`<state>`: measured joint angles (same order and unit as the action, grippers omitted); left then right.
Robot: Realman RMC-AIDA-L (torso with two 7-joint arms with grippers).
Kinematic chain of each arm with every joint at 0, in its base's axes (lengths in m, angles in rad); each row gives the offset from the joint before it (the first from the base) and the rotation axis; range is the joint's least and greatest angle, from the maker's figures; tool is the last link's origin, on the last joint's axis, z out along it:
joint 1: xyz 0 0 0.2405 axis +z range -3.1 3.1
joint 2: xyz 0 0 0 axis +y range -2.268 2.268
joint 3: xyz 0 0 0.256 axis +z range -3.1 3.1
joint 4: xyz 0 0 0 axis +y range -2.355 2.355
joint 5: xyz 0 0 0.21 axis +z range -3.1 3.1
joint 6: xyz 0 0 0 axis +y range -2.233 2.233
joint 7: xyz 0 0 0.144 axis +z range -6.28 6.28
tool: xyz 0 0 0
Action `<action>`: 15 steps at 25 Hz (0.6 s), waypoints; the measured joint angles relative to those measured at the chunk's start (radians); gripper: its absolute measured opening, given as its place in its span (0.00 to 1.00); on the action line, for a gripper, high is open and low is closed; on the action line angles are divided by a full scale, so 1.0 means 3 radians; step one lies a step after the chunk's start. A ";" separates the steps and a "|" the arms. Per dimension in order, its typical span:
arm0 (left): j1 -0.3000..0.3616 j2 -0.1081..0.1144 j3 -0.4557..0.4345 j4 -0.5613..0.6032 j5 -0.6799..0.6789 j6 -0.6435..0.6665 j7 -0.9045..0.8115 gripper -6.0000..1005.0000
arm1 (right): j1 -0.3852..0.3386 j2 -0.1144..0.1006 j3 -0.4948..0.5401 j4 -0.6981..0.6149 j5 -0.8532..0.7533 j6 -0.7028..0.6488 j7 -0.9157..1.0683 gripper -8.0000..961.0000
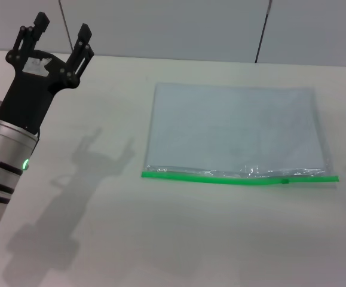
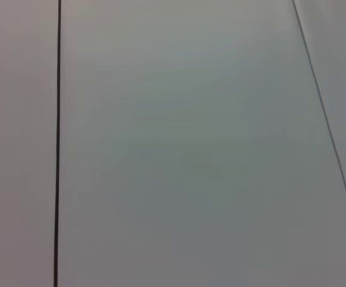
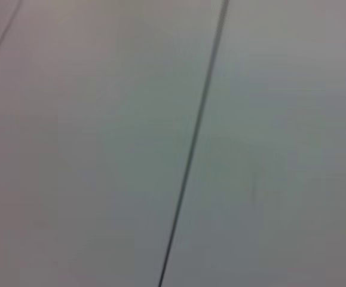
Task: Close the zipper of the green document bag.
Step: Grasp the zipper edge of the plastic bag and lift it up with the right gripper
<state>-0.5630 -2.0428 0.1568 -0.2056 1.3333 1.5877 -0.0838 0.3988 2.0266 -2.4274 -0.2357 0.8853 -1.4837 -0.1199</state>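
Observation:
The green document bag (image 1: pixel 232 128) lies flat on the white table, right of centre in the head view. It is a pale blue-grey translucent pouch. Its zipper (image 1: pixel 220 178) is a bright green strip along the near long edge, with a small darker slider tab (image 1: pixel 285 180) toward the right end. My left gripper (image 1: pixel 61 34) is raised at the far left, well away from the bag, open and empty with fingers pointing up. The right gripper is out of view; only a faint shadow shows at the right edge. Both wrist views show only grey wall panels.
The white table (image 1: pixel 161 239) extends around the bag, and the left arm's shadow (image 1: pixel 89 173) falls on it. Grey wall panels with dark seams (image 1: pixel 262 30) stand behind the table's far edge.

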 joint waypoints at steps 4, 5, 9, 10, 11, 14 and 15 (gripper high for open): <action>0.0001 0.0002 -0.0001 0.0001 -0.0001 -0.0005 0.0001 0.77 | 0.0021 -0.0002 -0.0027 0.0178 -0.0136 0.0065 -0.0265 0.76; 0.0000 0.0002 -0.0001 0.0003 -0.0001 -0.0005 -0.0001 0.77 | 0.0018 -0.0001 -0.0042 0.0215 -0.0160 0.0080 -0.0358 0.76; 0.0002 0.0003 -0.0002 0.0017 -0.0004 -0.0006 -0.0006 0.77 | -0.0048 0.0009 -0.0085 0.0325 -0.0243 0.0106 -0.0791 0.76; 0.0002 0.0004 -0.0003 0.0020 -0.0005 -0.0006 -0.0006 0.77 | -0.0071 0.0010 -0.0093 0.0348 -0.0256 0.0110 -0.0880 0.76; 0.0004 0.0004 -0.0005 0.0023 -0.0006 -0.0006 -0.0006 0.77 | -0.0096 0.0012 -0.0103 0.0367 -0.0268 0.0118 -0.0962 0.76; 0.0017 0.0004 -0.0008 0.0030 -0.0008 -0.0005 -0.0007 0.77 | -0.0182 0.0012 -0.0132 0.0386 -0.0278 0.0184 -0.1258 0.76; 0.0024 0.0005 -0.0012 0.0032 -0.0011 -0.0006 -0.0007 0.77 | -0.0202 0.0013 -0.0133 0.0388 -0.0277 0.0210 -0.1365 0.76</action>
<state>-0.5559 -2.0412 0.1531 -0.1959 1.3300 1.5860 -0.0859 0.3383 2.0305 -2.4674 -0.1192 0.8021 -1.4207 -0.5295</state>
